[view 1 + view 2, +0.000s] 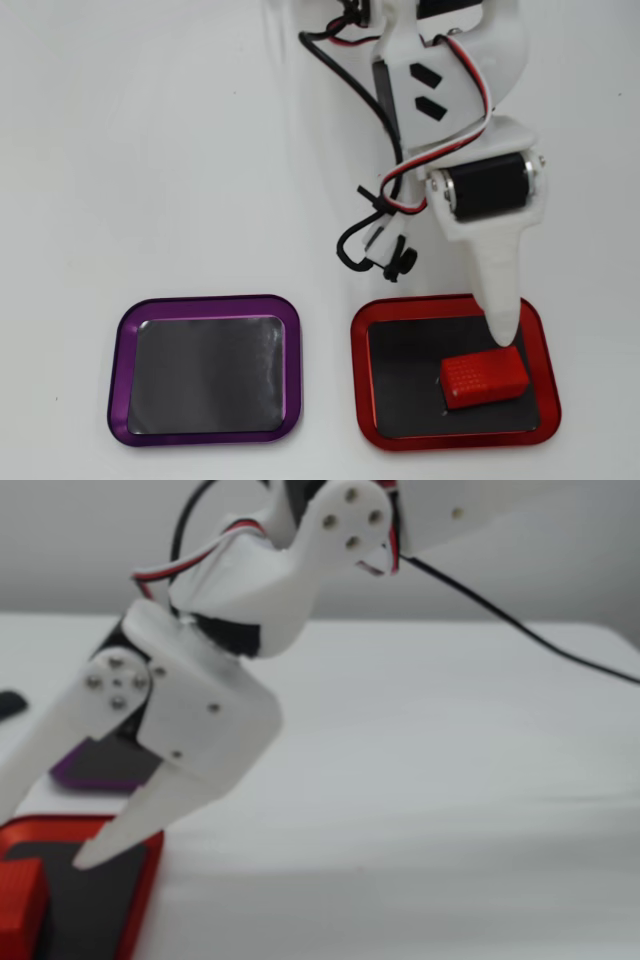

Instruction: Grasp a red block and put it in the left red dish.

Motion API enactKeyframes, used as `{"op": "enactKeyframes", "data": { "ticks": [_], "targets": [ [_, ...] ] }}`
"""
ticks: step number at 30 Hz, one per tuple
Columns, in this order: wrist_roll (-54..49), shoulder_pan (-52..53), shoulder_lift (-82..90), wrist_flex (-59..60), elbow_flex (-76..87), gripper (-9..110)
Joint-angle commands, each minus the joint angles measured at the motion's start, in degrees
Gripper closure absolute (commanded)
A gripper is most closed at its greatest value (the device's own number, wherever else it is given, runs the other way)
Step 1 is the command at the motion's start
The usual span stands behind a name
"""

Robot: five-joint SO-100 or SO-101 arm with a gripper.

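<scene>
Red block (484,379) lies flat inside the red-rimmed dish (361,385), toward its right half in the overhead view, resting on the dark floor. We see the white pincer (502,335) reaching down over the dish, one pointed finger (497,285) ending just at the block's upper edge (contact cannot be confirmed). In the fixed view the fingers (140,825) stand apart above the dish. A purple-rimmed dish (125,340) sits left on the white surface (150,150).

The red block (484,378) lies flat on the red dish's (365,375) dark inside, toward its right in the overhead view.
</scene>
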Motion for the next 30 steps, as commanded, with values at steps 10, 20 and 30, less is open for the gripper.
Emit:
{"op": "enactKeyframes", "data": {
  "ticks": [10,20,30],
  "targets": [
    [0.4,0.0,2.6,24.0,-22.3,84],
    [-3.8,-0.3,14.9,58.2,-37.4,75],
    [-4.2,0.1,40.0,63.0,-22.5,75]
  ]
}}
